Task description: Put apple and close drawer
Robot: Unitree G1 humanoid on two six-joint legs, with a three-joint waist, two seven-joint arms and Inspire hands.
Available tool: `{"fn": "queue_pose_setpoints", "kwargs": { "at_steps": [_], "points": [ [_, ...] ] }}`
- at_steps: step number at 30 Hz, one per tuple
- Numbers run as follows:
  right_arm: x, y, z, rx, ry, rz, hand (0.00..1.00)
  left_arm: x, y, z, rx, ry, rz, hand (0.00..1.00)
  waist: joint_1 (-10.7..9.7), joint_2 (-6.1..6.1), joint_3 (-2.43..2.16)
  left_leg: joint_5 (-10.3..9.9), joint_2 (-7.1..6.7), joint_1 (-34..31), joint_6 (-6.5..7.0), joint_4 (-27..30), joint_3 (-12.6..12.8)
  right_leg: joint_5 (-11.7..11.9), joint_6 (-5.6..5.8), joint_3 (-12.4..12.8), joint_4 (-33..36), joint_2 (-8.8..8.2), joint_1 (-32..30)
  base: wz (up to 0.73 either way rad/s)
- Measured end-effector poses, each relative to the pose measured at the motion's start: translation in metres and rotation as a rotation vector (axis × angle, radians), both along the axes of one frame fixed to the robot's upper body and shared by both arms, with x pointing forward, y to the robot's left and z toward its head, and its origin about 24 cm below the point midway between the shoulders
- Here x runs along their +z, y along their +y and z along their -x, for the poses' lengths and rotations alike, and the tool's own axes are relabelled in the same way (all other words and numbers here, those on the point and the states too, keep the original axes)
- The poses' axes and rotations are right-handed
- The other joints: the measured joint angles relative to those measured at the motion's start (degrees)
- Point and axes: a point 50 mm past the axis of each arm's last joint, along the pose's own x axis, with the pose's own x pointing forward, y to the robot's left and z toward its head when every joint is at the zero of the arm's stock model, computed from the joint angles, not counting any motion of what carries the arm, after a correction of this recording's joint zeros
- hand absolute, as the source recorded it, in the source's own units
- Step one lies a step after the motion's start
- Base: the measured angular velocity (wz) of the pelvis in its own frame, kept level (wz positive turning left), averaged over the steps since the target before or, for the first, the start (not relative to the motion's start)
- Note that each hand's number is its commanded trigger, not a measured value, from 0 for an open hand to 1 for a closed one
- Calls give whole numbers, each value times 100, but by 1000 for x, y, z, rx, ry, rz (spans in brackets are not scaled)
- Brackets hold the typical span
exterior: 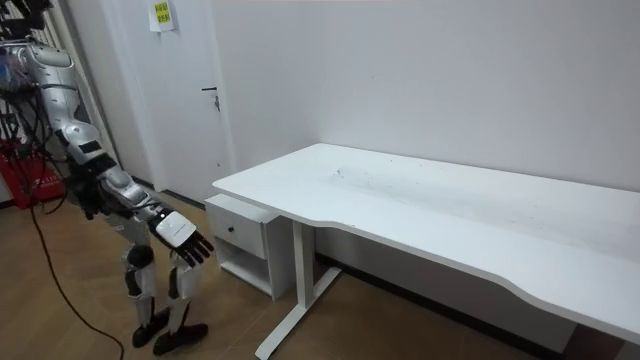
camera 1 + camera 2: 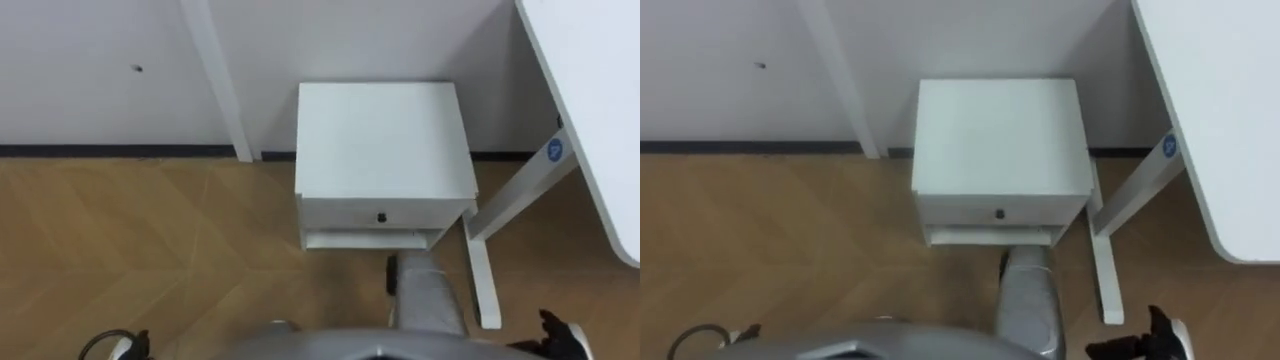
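While beside one desk [image 2: 590,100], one cabinet [image 2: 383,140], one closed drawer [image 2: 383,214].

The drawer [image 2: 384,214] is presenting only its closed front, which is hiding its inside. The bottom edge of the eye views is cutting off the right robot hand [image 2: 560,333], and it is cutting off the left robot hand [image 2: 130,346] at the lower left too. The tabletop [image 2: 600,90] is running out past the right edge. In the room view, the tabletop is covering part of the cabinet [image 1: 235,204], and a yellow note [image 1: 160,14] on the door [image 1: 190,100] is showing too small to read.
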Motion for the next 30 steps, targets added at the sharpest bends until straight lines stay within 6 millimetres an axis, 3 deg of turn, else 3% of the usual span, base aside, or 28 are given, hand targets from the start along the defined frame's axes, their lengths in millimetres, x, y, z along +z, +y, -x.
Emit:
{"fn": "queue_pose_setpoints", "kwargs": {
  "at_steps": [1, 2, 4, 5, 8, 14, 16, 17, 18, 21, 26, 30],
  "points": [
    [-1, 2, -2, -3, -5, -2, 0, 0, 1, -3, 15, -15, -4, 0, 66, -25, -45, 96, -15, 64, -163, -211, 5, -118, 5, -83, -890, 140, 452, -16],
    [-2, 5, -4, -18, -18, -9, 0, 1, 2, -7, 21, -35, -26, 0, 148, -132, -61, 243, -86, 203, -404, -562, 6, -200, -26, -81, -1654, 248, 870, -9],
    [-2, 7, -8, -12, -29, -12, 0, 3, 3, -14, 21, -67, -52, 0, 222, -275, -94, 392, -125, 325, -520, -910, 18, -203, -83, -137, -2503, 358, 1329, -2],
    [-2, 8, -12, -4, -39, -13, 0, 3, 3, -15, 20, -76, -61, 0, 291, -352, -112, 456, -142, 394, -426, -1039, 77, -112, -198, -134, -2909, 390, 1560, -13],
    [-1, 10, -18, 18, -57, -13, 0, 3, 3, -15, 18, -76, -65, 0, 325, -469, -110, 447, -170, 561, -440, -1102, 94, 5, -262, -189, -3636, 420, 2081, -3],
    [-8, 24, -16, 1, -40, -90, 0, 3, 0, -16, 11, -77, -57, 0, 325, -461, -100, 490, -154, 693, -365, -1256, 44, -15, -279, -359, -4092, 485, 2366, -1],
    [-11, 26, -9, -20, -9, -115, 0, 2, -1, -14, 10, -66, -56, 0, 324, -442, -103, 553, -144, 711, -247, -1296, 15, -38, -317, -362, -4148, 517, 2389, 0],
    [-12, 28, -7, -25, 3, -124, 0, 2, -2, -15, 3, -66, -56, 0, 323, -411, -88, 568, -115, 718, -97, -1342, 3, -55, -346, -363, -4148, 560, 2379, 4],
    [-13, 28, -6, -27, 7, -126, 0, 2, -2, -16, 0, -68, -57, 0, 323, -395, -75, 558, -98, 718, -72, -1343, 3, -63, -359, -362, -4147, 580, 2377, 0],
    [-14, 31, 0, -40, 38, -145, 0, 1, -7, -15, 19, -70, -46, 0, 311, -355, -82, 557, -69, 751, -104, -1429, 3, -104, -427, -365, -4145, 614, 2375, -4],
    [-16, 32, 8, -45, 70, -172, 0, -2, -17, -14, 25, -67, -9, 0, 311, -266, -98, 570, -53, 797, -133, -1477, 15, -107, -432, -365, -4144, 637, 2375, -1],
    [-16, 32, 9, -61, 73, -199, 0, -1, -13, -11, 59, -75, -15, 0, 303, -276, -98, 570, -58, 842, -133, -1519, 23, -107, -432, -358, -4143, 640, 2395, 0]
  ]
}}
